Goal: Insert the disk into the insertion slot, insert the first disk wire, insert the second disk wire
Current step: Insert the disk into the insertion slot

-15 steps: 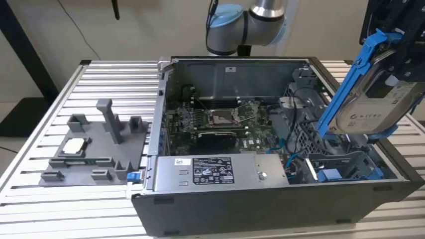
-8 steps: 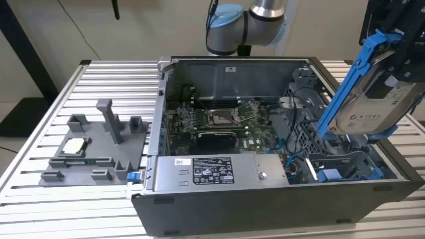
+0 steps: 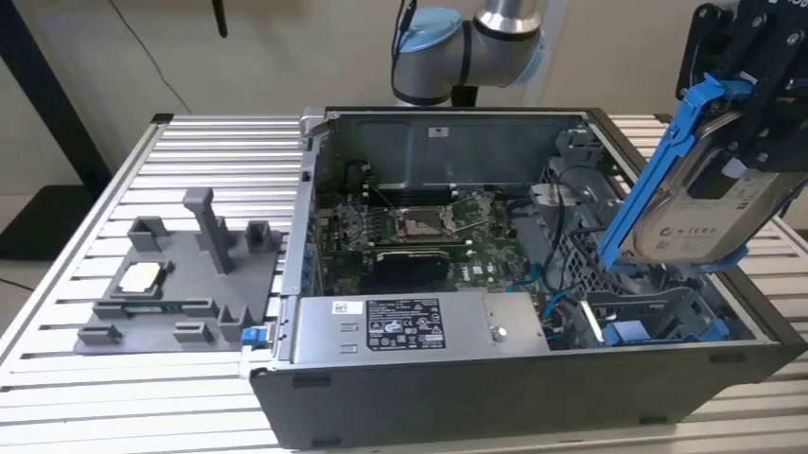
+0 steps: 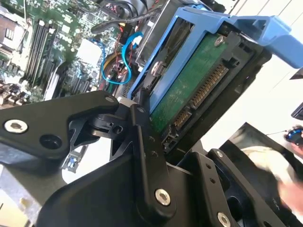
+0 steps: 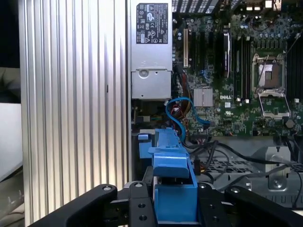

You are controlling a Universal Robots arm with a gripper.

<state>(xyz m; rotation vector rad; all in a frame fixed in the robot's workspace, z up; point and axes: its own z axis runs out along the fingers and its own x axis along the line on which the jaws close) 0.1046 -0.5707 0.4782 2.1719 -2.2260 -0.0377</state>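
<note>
the arm rises behind the open case at the top of the exterior view. its black gripper hangs high toward the exterior view's right, above that end of the case. the gripper points almost straight down, so its load hangs upright rather than lying flat.

the fingers are closed on the disk, one on each side of its blue frame. in the first wrist view the frame sits squeezed between the two black fingers, with the gripper centred on it. in the second wrist view the gripper pinches the disk at one end. the disk's green circuit side and its connector row face that camera.

the disk is in the air and about upright, its upper end caught in the fingers and its lower end pointing down. that lower end hangs just above the slot, the grey bay at the case's near corner on the exterior view's right. the disk is not in the slot.

inside the case a board lies flat, and a labelled power supply runs along the near wall, beside the slot. a blue cable loops between power supply and board. the case stands on a ribbed metal table. a grey fixture sits on the table to the exterior view's left, well apart from the gripper.
</note>
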